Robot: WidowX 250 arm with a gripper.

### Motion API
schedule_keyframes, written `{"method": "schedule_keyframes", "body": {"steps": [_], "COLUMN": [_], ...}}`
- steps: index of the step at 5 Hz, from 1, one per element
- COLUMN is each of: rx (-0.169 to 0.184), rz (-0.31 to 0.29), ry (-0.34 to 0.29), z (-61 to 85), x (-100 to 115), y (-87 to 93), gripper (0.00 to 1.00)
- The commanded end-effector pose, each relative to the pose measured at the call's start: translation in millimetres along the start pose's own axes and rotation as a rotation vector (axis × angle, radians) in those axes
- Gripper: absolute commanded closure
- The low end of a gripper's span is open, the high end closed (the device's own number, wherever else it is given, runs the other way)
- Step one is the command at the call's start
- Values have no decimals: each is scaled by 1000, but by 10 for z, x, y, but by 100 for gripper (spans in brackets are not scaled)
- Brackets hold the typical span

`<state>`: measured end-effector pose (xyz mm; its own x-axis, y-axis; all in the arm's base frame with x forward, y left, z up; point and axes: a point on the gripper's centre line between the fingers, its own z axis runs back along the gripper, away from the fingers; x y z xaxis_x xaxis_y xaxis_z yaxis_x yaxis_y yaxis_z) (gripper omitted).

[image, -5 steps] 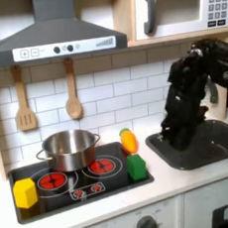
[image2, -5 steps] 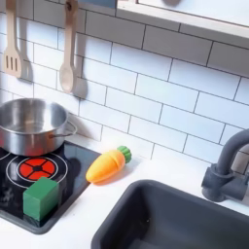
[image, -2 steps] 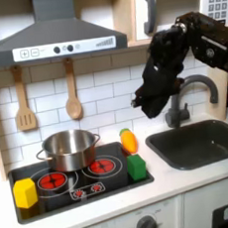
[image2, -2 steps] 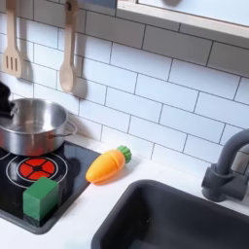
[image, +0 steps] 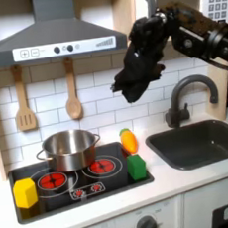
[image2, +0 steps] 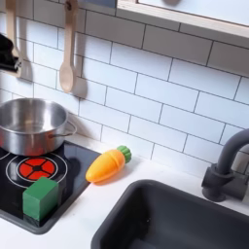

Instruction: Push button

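Black against the tiles, your claw (image: 123,89) hangs mid-frame, jaws unreadable, well right of the hood buttons (image: 63,49) at upper left; drifting low could clip the hanging spoon (image: 72,95) instead.

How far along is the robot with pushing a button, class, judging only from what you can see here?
Done: the arm is raised above the counter. In hand: the pincer hangs in the air above the carrot, touching nothing. Left: reaching and pressing a button, perhaps those on the hood panel; none is touched yet.
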<state>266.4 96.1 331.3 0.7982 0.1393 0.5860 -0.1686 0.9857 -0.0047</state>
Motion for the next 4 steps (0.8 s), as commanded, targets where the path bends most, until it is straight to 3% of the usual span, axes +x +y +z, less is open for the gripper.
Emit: {"method": "schedule_keyframes", "body": {"steps": [1, 4], "rx": [-34, -33], "rz": [-5, -35], "ry": [-132, -246], "z": [29, 89], "x": [309, 669], "y": [118, 213], "gripper": [100, 100]}}
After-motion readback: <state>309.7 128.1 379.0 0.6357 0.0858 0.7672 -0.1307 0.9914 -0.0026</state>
